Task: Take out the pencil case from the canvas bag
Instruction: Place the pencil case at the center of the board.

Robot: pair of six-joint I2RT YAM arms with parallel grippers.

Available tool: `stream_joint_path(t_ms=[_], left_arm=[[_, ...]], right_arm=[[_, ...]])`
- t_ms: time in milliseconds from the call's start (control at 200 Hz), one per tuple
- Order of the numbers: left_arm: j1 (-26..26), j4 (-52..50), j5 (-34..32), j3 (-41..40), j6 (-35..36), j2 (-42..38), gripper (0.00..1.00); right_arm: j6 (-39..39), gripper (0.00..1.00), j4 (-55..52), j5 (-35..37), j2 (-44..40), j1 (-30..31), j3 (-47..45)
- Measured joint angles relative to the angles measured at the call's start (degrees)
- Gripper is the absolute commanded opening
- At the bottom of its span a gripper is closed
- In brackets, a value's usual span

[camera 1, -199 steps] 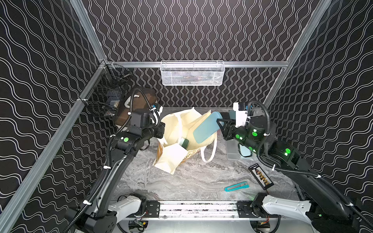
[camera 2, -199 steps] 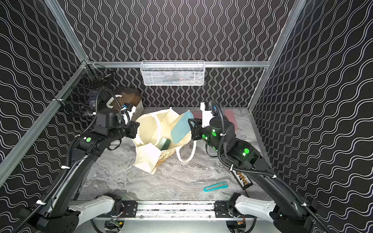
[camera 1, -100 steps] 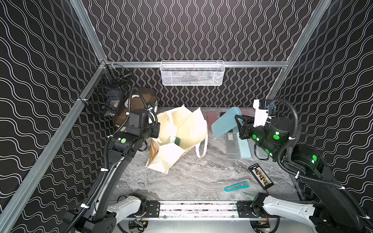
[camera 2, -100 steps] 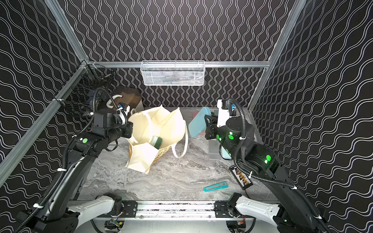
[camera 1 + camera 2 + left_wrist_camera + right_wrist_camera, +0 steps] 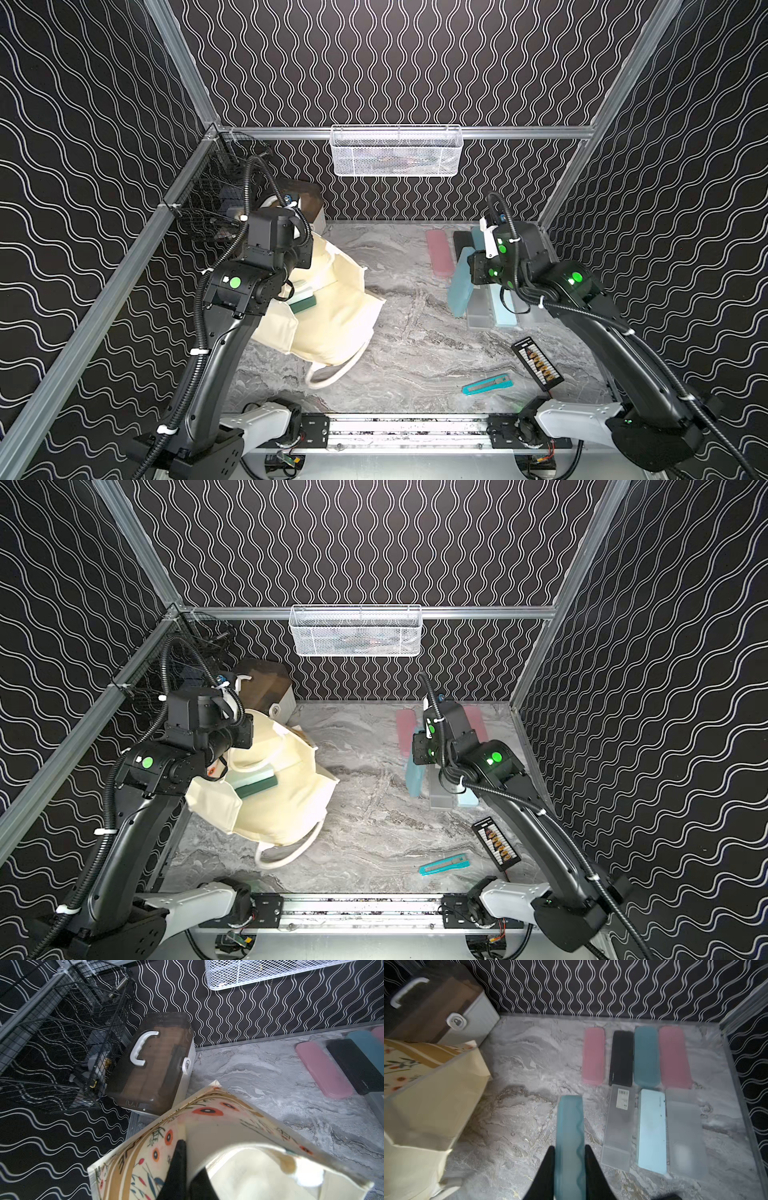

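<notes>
- A grey, marble-patterned table [image 5: 415, 345] with a smooth matte top is seen.
- The canvas bag [image 5: 332, 316], of cream woven cloth with a looped cream handle, is slumped on the left part of the table with its mouth open. In the left wrist view, orange flowers and tan bands are printed on one side. Its rim is pinched between the pressed-together fingers of the left gripper [image 5: 188, 1159].
- A white wire-mesh basket [image 5: 395, 153] is hung on the back rail.
- A box [image 5: 158, 1059] with a translucent brown lid, a white handle and a ribbed white body stands behind the bag. A padlock icon is stamped on its round white latch [image 5: 186, 1065].
- Flat, round-cornered cases [image 5: 646, 1055] are laid in two rows on the right, in pink, black, teal, pale blue and frosted clear. A barcode sticker [image 5: 623, 1099] is stuck on one frosted case, but its print cannot be read.
- The pencil case [image 5: 569, 1122], long, slim and of translucent teal plastic, is clamped at one end by the right gripper [image 5: 569, 1147]. It is held out of the bag and well apart from it, just beside the near row.
- A dark green block [image 5: 303, 301] lies in the bag's mouth.
- A black card [image 5: 537, 365] and a teal utility knife [image 5: 487, 383] lie near the front.
</notes>
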Motion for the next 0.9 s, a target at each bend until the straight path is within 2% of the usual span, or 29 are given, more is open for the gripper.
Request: stream_joint_path(t_ms=[130,365,510,736,901], left_arm=[[0.2,-1.1,-0.1,1.2,0.0,0.3,0.0],[0.2,-2.2,1.6,1.5,-0.2,0.5,0.0],[0.2,-2.2,2.2,1.5,-0.2,0.6,0.0],[0.2,-2.2,3.5,0.9,-0.2,0.4,0.0],[0.2,-2.3,4.4,-0.2,-0.2,-0.1,0.0]], right_arm=[[0.1,0.11,-3.3,-8.0,5.2,-4.1,0.5],[-0.1,0.12,-8.0,-20.4,13.2,-7.8,1.0],[-0.2,0.14,-9.5,-26.1,18.5,-10.1,0.6],[-0.5,0.15,-10.4,-28.0,25.3,-11.4,2.4],[-0.4,0.16,-4.9,-28.5,27.8,-11.6,0.0]])
